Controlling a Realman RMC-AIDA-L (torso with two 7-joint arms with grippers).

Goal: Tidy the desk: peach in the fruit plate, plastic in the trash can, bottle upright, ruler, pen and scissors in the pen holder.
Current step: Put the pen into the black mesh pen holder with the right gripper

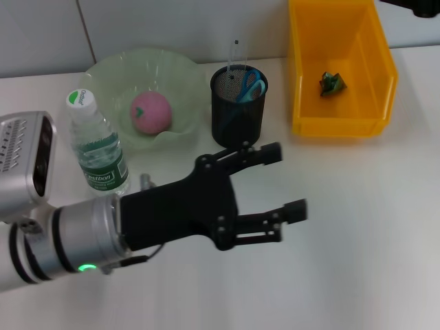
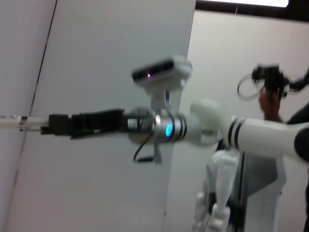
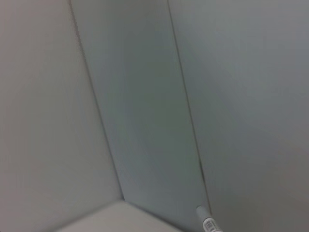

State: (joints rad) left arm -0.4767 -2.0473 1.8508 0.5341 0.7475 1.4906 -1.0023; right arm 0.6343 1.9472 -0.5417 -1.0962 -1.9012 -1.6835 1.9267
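The right gripper (image 2: 46,124) was seen clearly only from the left wrist view. Its fingers (image 2: 63,123) were pressed together on a thin white stick with a small printed label, most likely the pen (image 2: 12,122). The stick ran straight out past the fingertips, along the line of the forearm. The right wrist view showed just its labelled end (image 3: 206,223) against bare wall panels, so that arm seemed to be raised and aimed away from the table (image 1: 357,240).

The left gripper (image 1: 287,180) hovered high over the bare middle of the table with its fingers spread wide and nothing between them. To one side of its fingers stood the black mesh pen holder (image 1: 238,110), already carrying the blue-handled scissors (image 1: 251,85) and a thin clear strip that may be the ruler (image 1: 236,53).

Beside the holder, on the arm's own side, the peach (image 1: 150,113) sat in the green fruit plate (image 1: 110,72), and the bottle (image 1: 97,146) stood upright in front of it. On the other side, the yellow trash can (image 1: 302,82) held the crumpled plastic (image 1: 332,83).

The pen looked like the last item left. The move turned on tipping its long axis from level to upright over the holder's open mouth. The holder was nearer the empty left fingers than the right.
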